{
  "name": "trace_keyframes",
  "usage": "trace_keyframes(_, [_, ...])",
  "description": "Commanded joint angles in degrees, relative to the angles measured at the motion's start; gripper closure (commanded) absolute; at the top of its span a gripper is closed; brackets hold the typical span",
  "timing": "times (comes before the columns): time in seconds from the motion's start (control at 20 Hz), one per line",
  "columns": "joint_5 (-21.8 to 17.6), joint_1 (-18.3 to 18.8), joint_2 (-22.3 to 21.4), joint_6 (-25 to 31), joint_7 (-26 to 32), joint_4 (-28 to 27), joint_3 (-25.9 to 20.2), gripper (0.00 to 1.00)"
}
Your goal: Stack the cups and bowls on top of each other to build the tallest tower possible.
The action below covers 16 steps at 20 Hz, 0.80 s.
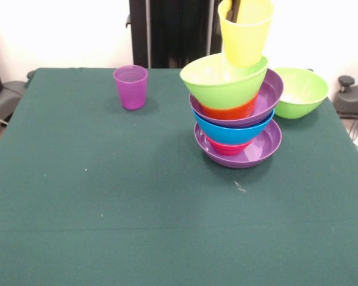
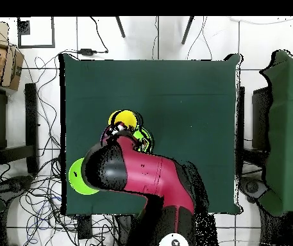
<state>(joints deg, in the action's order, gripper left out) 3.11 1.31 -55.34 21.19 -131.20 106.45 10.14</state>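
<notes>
Six bowls stacked in the tower point(image 1: 235, 119), the gripper point(image 1: 235, 11) pinching the yellow cup point(image 1: 244, 36) above it, purple cup point(image 1: 130, 87) and green bowl point(image 1: 300, 91) left.

2 cups point(image 1: 130, 87), 7 bowls point(image 1: 299, 92), 1 table point(image 1: 107, 196)

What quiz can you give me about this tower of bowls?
1. True or false: the purple cup is stacked on the tower.
2. What colour is the tower's bottom bowl? A) blue B) purple C) yellow
3. Fill in the gap: the lone bowl standing on the table beside the tower is ____.

Key: 1 false, the cup stands by itself on the table; 2 B; 3 lime green.
</notes>
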Motion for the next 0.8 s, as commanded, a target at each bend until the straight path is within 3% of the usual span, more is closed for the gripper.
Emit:
trace_keyframes(0.05, [-5.1, -0.16, 4.37, -2.9, -0.67, 1.77, -3.98, 1.0])
trace_keyframes(0.8, [-4.96, 0.1, 5.51, -3.9, -0.51, 0.94, -4.0, 1.0])
